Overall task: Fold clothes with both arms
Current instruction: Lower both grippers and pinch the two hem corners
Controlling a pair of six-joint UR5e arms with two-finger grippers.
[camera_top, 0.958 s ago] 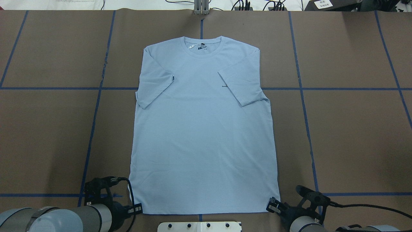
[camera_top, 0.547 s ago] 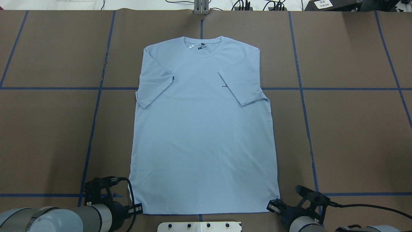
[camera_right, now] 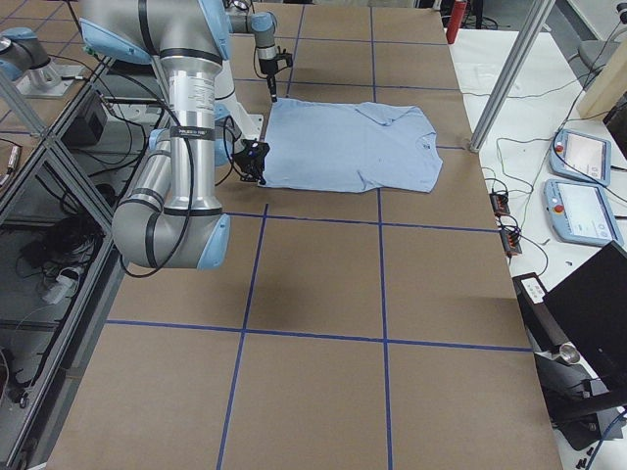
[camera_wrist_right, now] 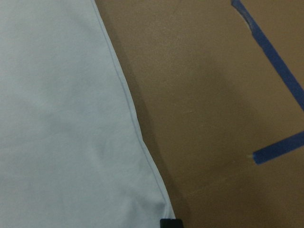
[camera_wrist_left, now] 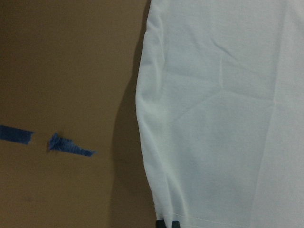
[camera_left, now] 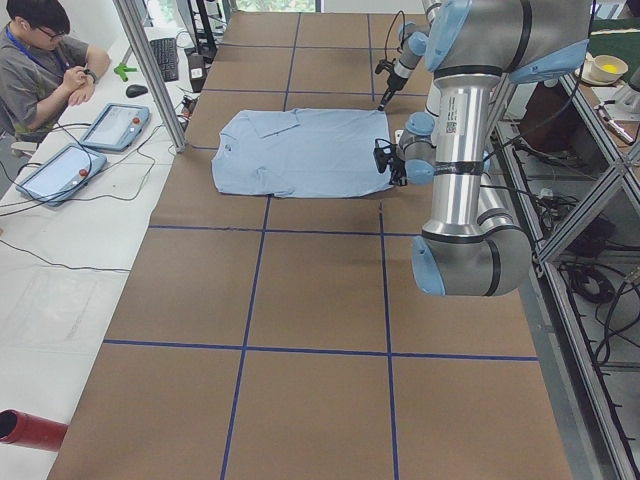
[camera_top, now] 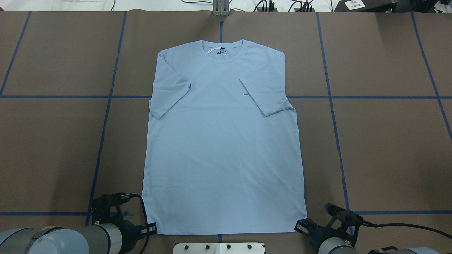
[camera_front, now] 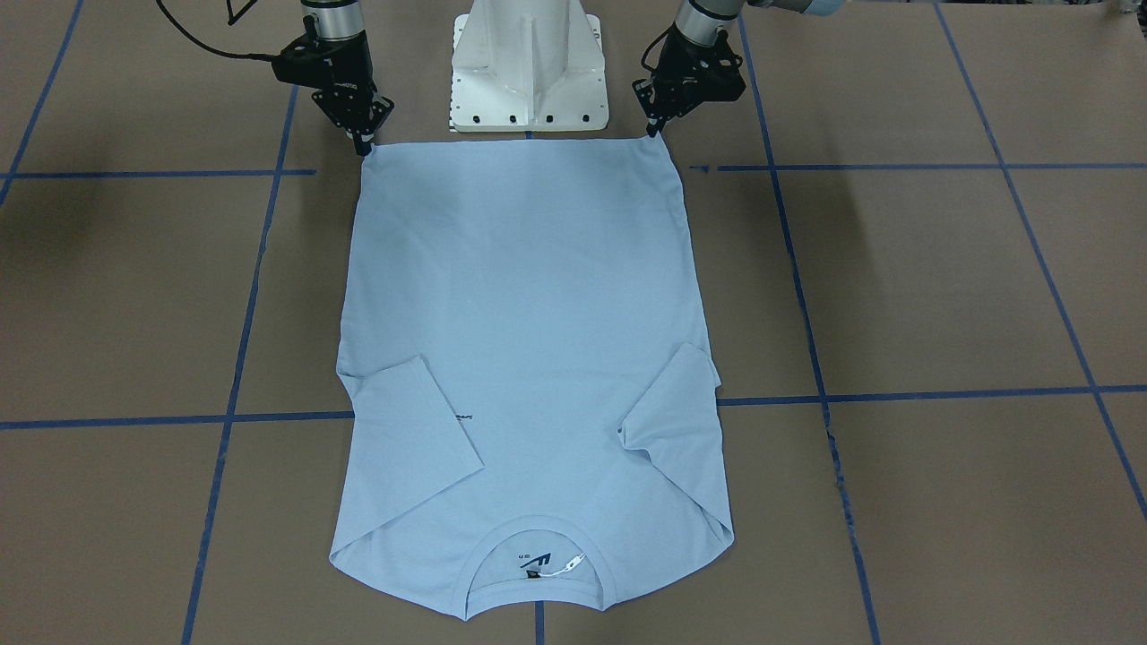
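The light blue T-shirt (camera_top: pixel 222 148) lies flat on the brown table, collar at the far side and both sleeves folded inward; it also shows in the front view (camera_front: pixel 529 296). My left gripper (camera_top: pixel 151 229) sits at the hem's near left corner, fingers together on the cloth edge; in the front view (camera_front: pixel 651 133) its narrow tip touches that corner. My right gripper (camera_top: pixel 300 225) sits at the hem's near right corner, likewise shut, and shows in the front view (camera_front: pixel 363 148). The left wrist view shows two dark fingertips (camera_wrist_left: pixel 166 223) (camera_wrist_right: pixel 171 222) at the hem corner, the right wrist view one.
The white pedestal base (camera_front: pixel 529 81) stands just on the near side of the hem, between the arms. Blue tape lines (camera_top: pixel 106 116) grid the brown table. A metal post (camera_top: pixel 220 8) stands at the far edge. An operator (camera_left: pixel 40 60) sits beyond it with tablets (camera_left: pixel 115 125).
My right gripper has shifted very slightly toward the near table edge. The left gripper and the T-shirt look unchanged.
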